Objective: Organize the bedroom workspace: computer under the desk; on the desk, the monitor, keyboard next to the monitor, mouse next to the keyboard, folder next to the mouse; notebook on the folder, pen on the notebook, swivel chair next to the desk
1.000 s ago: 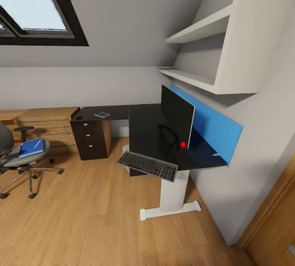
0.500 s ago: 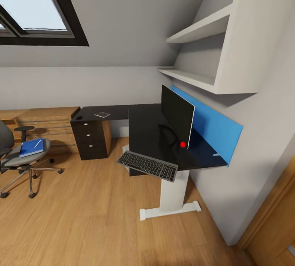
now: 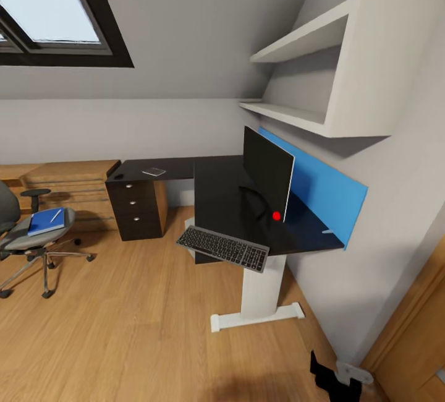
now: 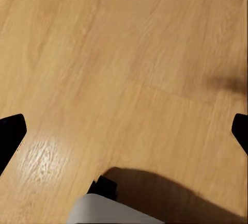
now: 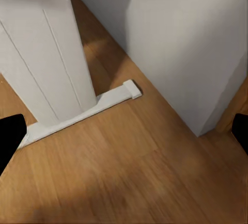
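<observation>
Black desk is standing ahead of my right gripper, its white leg just beyond fingers spread wide apart. Keyboard is overhanging the desk's edge beside the monitor. My left gripper is hanging open over wood floor.

the room is viewed from head height, forward and down, with the desk at mid-distance. the wooden floor is faced closely by the left wrist view. the desk's white leg, also seen from the head, is framed near by the right wrist view.
</observation>
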Robot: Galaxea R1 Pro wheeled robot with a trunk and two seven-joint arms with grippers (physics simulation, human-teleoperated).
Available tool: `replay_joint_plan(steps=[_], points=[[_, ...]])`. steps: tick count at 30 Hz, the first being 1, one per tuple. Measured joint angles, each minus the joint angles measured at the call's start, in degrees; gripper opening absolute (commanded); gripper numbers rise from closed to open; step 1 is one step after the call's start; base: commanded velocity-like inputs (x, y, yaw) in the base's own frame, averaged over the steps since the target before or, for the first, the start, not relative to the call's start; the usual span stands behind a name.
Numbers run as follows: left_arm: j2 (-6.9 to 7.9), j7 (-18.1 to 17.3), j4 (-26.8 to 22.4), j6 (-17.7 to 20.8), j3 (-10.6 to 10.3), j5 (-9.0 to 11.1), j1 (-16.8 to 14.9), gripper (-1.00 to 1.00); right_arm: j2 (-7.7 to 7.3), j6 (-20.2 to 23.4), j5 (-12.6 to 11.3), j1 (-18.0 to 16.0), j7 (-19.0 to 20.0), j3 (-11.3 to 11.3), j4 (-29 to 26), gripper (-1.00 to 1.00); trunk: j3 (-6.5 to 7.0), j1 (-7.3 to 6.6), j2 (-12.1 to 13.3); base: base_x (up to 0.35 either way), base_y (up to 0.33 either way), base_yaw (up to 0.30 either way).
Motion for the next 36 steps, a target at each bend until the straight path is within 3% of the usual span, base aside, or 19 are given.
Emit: replay_joint_plan(steps=[6, 10, 11, 14, 15, 18, 19, 22, 24, 25, 27, 30, 32, 33, 36], points=[[0.06, 2.09, -6.19, 9.22, 0.03, -0.01, -2.81, 1.0, -0.11, 7.18, -1.47, -5.59, 0.17, -0.89, -1.06, 1.0, -1.09, 1.32, -2.41, 0.0, 0.0, 0.0], [0.07, 2.83, -12.46, 16.46, 0.25, 0.01, -3.52, 1.0, -0.25, 13.35, -3.97, -7.76, 0.47, -3.18, -4.31, 1.0, -1.81, 2.19, -4.02, 0.0, 0.0, 0.0], [0.07, 2.97, -17.34, 19.57, 0.84, 0.47, -3.8, 1.0, -1.58, 21.01, -6.18, -8.48, 0.59, -6.79, -8.99, 1.0, -1.97, 2.41, -4.42, 0.0, 0.0, 0.0], [0.07, 2.99, -20.6, 20.53, 1.11, 1.51, -3.94, 1.0, -2.74, 26.66, -7.34, -8.78, 0.66, -9.7, -12.58, 1.0, -2.53, 3.07, -5.62, 0.0, 0.0, 0.0], [0.07, 2.98, -22.35, 21.04, 1.19, 2.43, -4.23, 1.0, -3.24, 30.46, -7.84, -8.85, 0.68, -11.7, -15.11, 1.0, -2.7, 3.29, -6.02, 0.0, 0.0, 0.0], [0.03, 2.95, -24.99, 23.15, 1.27, 3.94, -5.09, 1.0, -3.7, 36.03, -8.81, -8.93, 0.83, -15.01, -18.95, 1.0, -3.24, 3.95, -7.22, 0.0, 0.0, 0.0], [0.02, 2.92, -26.57, 25.74, 1.3, 4.78, -5.73, 1.0, -3.89, 39.96, -8.99, -8.96, 0.81, -17.38, -21.33, 1.0, -3.42, 4.17, -7.63, 0.0, 0.0, 0.0], [0.0, 2.93, -28.85, 30.51, 1.36, 5.71, -6.84, 1.0, -4.07, 45.74, -9.17, -8.98, 0.83, -21.49, -24.52, 1.0, -3.96, 4.83, -8.83, 0.0, 0.0, 0.0], [-0.04, 2.96, -30.77, 34.0, 1.39, 6.6, -8.02, 1.0, -4.16, 50.94, -9.24, -8.99, 1.04, -26.18, -27.06, 1.0, -4.32, 5.27, -9.63, 0.0, 0.0, 0.0], [-0.07, 2.98, -32.14, 35.77, 1.41, 7.78, -8.91, 1.0, -4.27, 54.73, -9.26, -9.01, 1.89, -30.92, -28.51, 1.0, -4.5, 5.49, -10.03, 0.0, 0.0, 0.0], [-0.1, 2.99, -33.01, 36.75, 1.45, 9.22, -9.45, 1.0, -4.28, 57.69, -9.37, -9.0, 4.03, -35.93, -29.42, 1.0, -4.86, 5.93, -10.84, 0.0, 0.0, 0.0], [-0.15, 2.96, -33.27, 37.31, 1.57, 10.97, -9.76, 1.0, -4.32, 60.77, -9.68, -8.96, 8.57, -40.43, -30.06, 1.0, -5.41, 6.59, -12.04, 0.0, 0.0, 0.0], [-0.16, 3.01, -32.95, 37.41, 1.6, 11.45, -9.84, 1.0, -4.33, 62.0, -9.86, -8.9, 11.38, -41.61, -30.17, 1.0, -5.77, 7.03, -12.84, 0.0, 0.0, 0.0], [-0.1, 3.05, -32.3, 37.45, 1.6, 11.87, -9.92, 1.0, -4.39, 63.39, -9.49, -8.83, 17.23, -42.81, -30.1, 1.0, -5.95, 7.25, -13.25, 0.0, 0.0, 0.0], [0.2, 3.08, -31.95, 37.41, 1.64, 12.02, -9.96, 1.0, -4.47, 64.04, -8.71, -8.72, 21.83, -43.29, -30.14, 1.0, -6.49, 7.91, -14.45, 0.0, 0.0, 0.0]])
